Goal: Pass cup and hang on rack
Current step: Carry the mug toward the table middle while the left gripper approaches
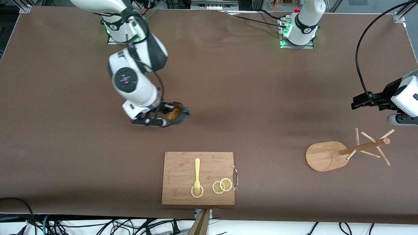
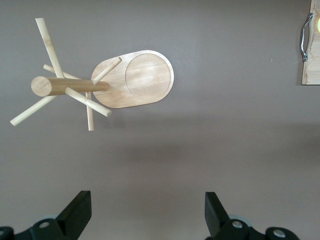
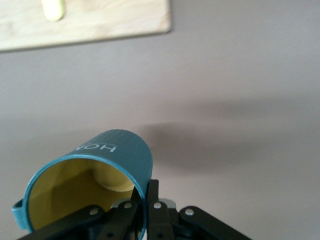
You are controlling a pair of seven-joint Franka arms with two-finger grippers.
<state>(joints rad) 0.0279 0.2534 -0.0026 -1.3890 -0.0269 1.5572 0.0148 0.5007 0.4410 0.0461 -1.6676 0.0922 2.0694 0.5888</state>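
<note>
We keep the right gripper [image 3: 145, 212] pinching the cup [image 3: 100, 172] rim firmly, then carry it toward the left gripper [image 2: 145, 215], whose fingers [image 2: 75, 210] wait spread above the rack [image 1: 329, 156].

Brown table [image 1: 248, 98], cables [image 1: 98, 225] along its edge

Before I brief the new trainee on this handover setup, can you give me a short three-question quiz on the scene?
1. True or false: the right end effector is shut on the cup's rim.
2. What lies on the cutting board? A) fork and lemon slices B) spoon C) knife
3. Which end effector waits open above the table by the rack?

Key: 1 true; 2 A; 3 the left end effector.
</note>
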